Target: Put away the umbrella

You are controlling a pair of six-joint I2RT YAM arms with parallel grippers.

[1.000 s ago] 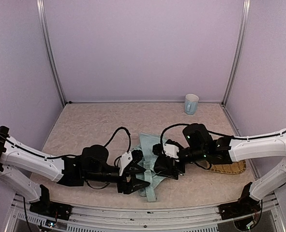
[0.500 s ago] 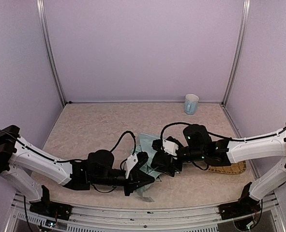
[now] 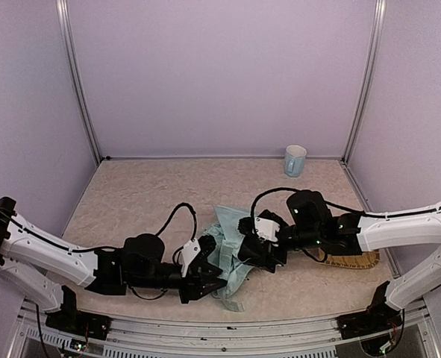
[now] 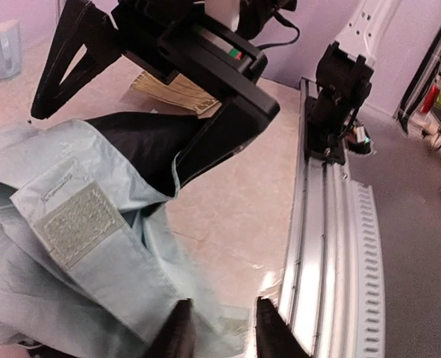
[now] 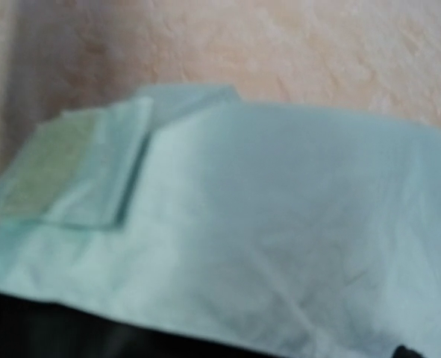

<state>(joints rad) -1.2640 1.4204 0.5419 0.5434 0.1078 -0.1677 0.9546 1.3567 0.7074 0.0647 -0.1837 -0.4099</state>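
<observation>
Progress looks partial, operator. The umbrella [image 3: 227, 257] lies on the table [image 3: 153, 194] near its front edge, between your two arms. Its canopy is down rather than spread, but the mint fabric is a loose, rumpled heap, with the black lining [image 4: 142, 138] showing through a gap in the folds. The fastening strap [image 4: 78, 220] lies flat on top with its fuzzy patch facing up, stuck to nothing, so the bundle has not been wrapped or closed. You can't make out the shaft or handle in any view.

Your left gripper [image 3: 211, 282] is raised above the table at the near corner of the cloth. From its wrist camera the fingers [image 4: 179, 335] stand a little apart with a hem of fabric lying in the gap, and that looks too loose to be a real pinch. Your right gripper [image 3: 251, 252] is spread wide over the far side of the heap, one finger coming down against the cloth and clamped on nothing. Its own camera gives only a blurred close-up of fabric.

What's left, by my reading, is most of the tidying: gather the folds around the shaft, wind the strap round and press it shut. No sleeve or holder shows. The mug [image 3: 295, 160] and straw mat [image 3: 354, 261] sit apart from the work.
</observation>
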